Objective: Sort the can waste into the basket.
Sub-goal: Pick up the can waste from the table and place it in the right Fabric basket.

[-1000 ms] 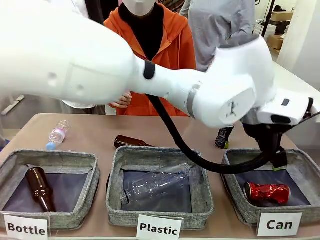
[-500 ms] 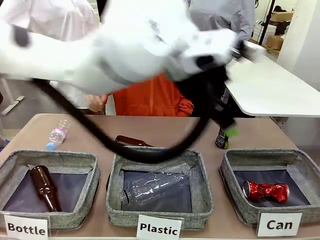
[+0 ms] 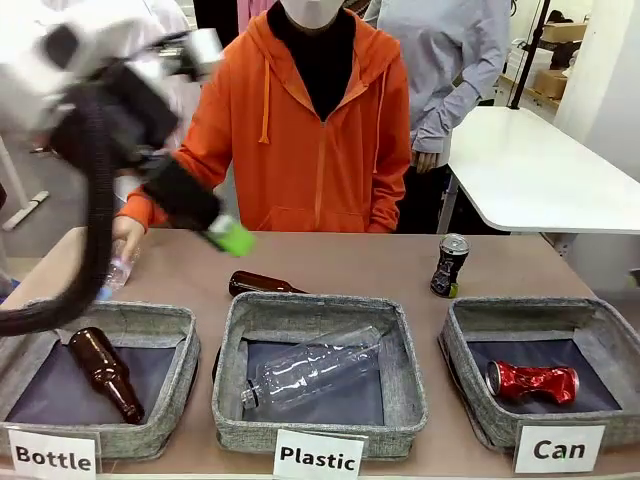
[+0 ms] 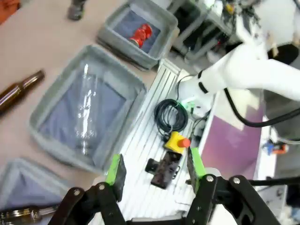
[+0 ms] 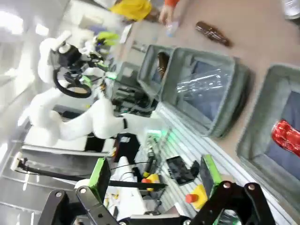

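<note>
Crushed red metal can (image 3: 533, 383) lies in grey woven "Can" basket (image 3: 458, 350); slim black can (image 3: 449, 264) stands upright behind it. Left gripper (image 4: 154, 161) and right gripper (image 5: 154, 169) — spread wide, empty.

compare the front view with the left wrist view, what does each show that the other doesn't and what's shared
Front view: the white labels on the baskets' fronts, and a person's hand by a small clear bottle on the table.
Left wrist view: the left gripper open and empty, a yellow stop button and a coiled black cable on the robot's side.
Both: the crushed red can in the Can basket, the clear plastic bottle in the middle basket, and a brown bottle lying on the table behind it.
</note>
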Available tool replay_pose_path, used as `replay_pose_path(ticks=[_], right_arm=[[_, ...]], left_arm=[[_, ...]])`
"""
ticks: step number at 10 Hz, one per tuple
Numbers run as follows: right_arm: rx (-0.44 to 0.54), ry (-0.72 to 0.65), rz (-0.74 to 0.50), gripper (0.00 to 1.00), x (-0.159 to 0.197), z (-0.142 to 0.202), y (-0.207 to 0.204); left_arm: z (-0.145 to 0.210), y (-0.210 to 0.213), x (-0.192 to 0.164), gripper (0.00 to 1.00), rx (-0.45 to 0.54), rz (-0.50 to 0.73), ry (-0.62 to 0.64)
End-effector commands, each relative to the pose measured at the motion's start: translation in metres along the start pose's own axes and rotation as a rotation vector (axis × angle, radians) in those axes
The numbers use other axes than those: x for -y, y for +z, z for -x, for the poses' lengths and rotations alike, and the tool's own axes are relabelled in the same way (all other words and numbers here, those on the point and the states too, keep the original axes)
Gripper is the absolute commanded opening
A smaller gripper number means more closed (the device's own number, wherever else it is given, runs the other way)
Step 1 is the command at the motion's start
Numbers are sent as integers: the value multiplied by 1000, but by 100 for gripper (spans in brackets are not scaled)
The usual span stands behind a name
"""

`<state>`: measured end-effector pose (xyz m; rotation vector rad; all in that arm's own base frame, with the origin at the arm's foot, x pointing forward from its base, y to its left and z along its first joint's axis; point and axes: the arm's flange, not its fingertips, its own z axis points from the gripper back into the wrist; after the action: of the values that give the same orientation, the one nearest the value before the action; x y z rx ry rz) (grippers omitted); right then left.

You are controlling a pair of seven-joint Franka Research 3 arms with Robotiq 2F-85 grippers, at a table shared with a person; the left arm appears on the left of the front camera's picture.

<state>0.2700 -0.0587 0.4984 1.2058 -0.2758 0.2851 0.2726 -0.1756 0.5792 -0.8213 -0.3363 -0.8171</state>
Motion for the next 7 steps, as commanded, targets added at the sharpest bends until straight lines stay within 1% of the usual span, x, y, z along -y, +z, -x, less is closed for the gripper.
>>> replay_pose_path(ticks=[1,2,3,4,5,7], right_arm=[[62,-155,-131,100,14,7,-58],[155,-243,-157,100,20,1,-58],[223,-340,-170,100,27,-3,-52],[289,-366,-167,100,38,-1,-37],[91,-237,-151,100,27,-36,-29],[91,-237,-151,100,27,-36,-29]], left_arm=[[81,64,-15,70,310,23,213],[130,85,-28,70,513,81,282],[177,99,-44,70,700,113,371],[208,86,-50,70,822,120,467],[100,123,-37,70,390,91,274],[100,123,-37,70,390,91,274]])
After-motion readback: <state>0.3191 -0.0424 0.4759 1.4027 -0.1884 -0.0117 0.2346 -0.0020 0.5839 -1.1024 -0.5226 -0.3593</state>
